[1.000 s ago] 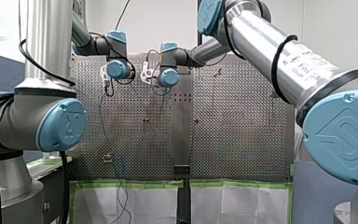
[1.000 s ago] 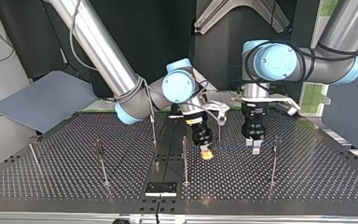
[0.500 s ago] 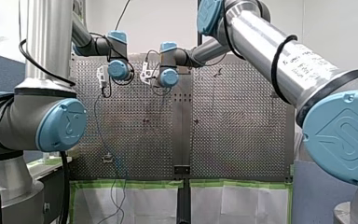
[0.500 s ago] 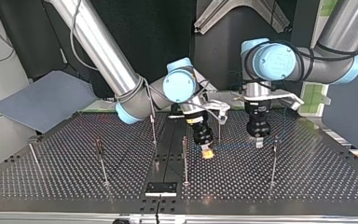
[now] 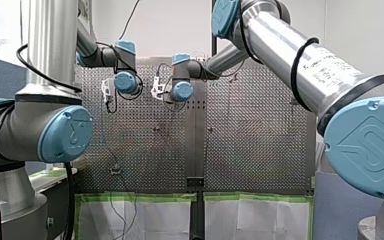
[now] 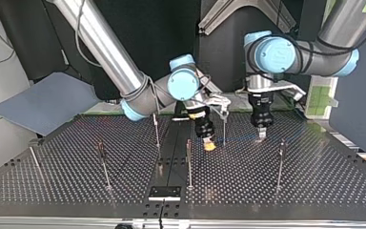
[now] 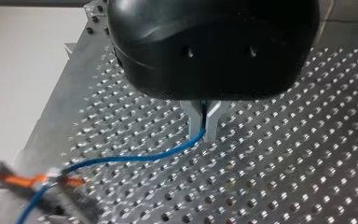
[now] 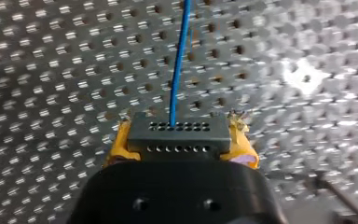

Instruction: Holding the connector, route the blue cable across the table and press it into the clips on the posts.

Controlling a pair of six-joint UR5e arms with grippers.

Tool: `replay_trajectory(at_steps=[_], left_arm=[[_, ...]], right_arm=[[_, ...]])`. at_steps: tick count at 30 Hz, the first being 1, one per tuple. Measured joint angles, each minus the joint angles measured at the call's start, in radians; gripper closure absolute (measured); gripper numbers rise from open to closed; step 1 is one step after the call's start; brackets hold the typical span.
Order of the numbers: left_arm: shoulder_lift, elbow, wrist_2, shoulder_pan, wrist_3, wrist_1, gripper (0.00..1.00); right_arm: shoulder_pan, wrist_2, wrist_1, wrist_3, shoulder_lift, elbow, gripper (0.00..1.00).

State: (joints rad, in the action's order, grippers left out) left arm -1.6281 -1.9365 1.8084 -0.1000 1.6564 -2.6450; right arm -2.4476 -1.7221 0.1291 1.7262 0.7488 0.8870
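Observation:
In the right wrist view my right gripper is shut on a dark connector, which sits between its yellow pads. The blue cable leaves the connector and runs ahead over the perforated table. In the left wrist view my left gripper is shut on the blue cable with its metal fingers. From there the cable runs to an orange-marked clip. In the top view my right gripper is near the middle and my left gripper is to its right. The cable stretches between them.
Thin upright posts stand on the table in the top view: one between the grippers, one in front of my right gripper, one at the right, and others at the left. A grey sheet lies past the table's left.
My left gripper has shut on the blue cable. Both grippers have moved back, away from the top view's camera. In the front view the hanging cable has swung.

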Motion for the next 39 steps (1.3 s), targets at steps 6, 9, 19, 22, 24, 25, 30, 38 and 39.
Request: replay_trajectory(at_steps=[6, 9, 19, 22, 24, 25, 30, 38, 39], left_arm=[[-0.007, -0.05, -0.005, -0.011, 0.013, 0.05, 1.0], [-0.021, -0.072, -0.002, -0.017, 0.015, 0.071, 1.0], [-0.093, -0.147, 0.007, -0.022, 0.032, 0.147, 1.0], [-0.11, -0.172, 0.007, -0.024, 0.037, 0.17, 1.0], [-0.115, -0.187, 0.007, -0.028, 0.039, 0.18, 1.0], [-0.116, -0.195, 0.007, -0.03, 0.039, 0.183, 1.0], [-0.118, -0.231, 0.003, -0.042, 0.043, 0.202, 1.0], [-0.121, -0.245, -0.031, -0.056, 0.056, 0.245, 1.0], [-0.123, -0.245, -0.034, -0.056, 0.058, 0.25, 1.0]], right_arm=[[0.0, 0.001, -0.001, -0.001, 0.001, 0.049, 1.0], [0.0, 0.001, -0.001, -0.008, 0.001, 0.076, 1.0], [0.0, 0.0, -0.001, -0.046, 0.021, 0.172, 1.0], [0.001, 0.0, 0.0, -0.054, 0.04, 0.192, 1.0], [0.001, -0.001, 0.0, -0.058, 0.054, 0.206, 1.0], [0.001, -0.001, 0.001, -0.061, 0.063, 0.215, 1.0], [0.003, -0.003, 0.002, -0.077, 0.097, 0.253, 1.0], [0.002, -0.004, 0.01, -0.095, 0.109, 0.328, 1.0], [0.002, -0.004, 0.012, -0.095, 0.109, 0.337, 1.0]])
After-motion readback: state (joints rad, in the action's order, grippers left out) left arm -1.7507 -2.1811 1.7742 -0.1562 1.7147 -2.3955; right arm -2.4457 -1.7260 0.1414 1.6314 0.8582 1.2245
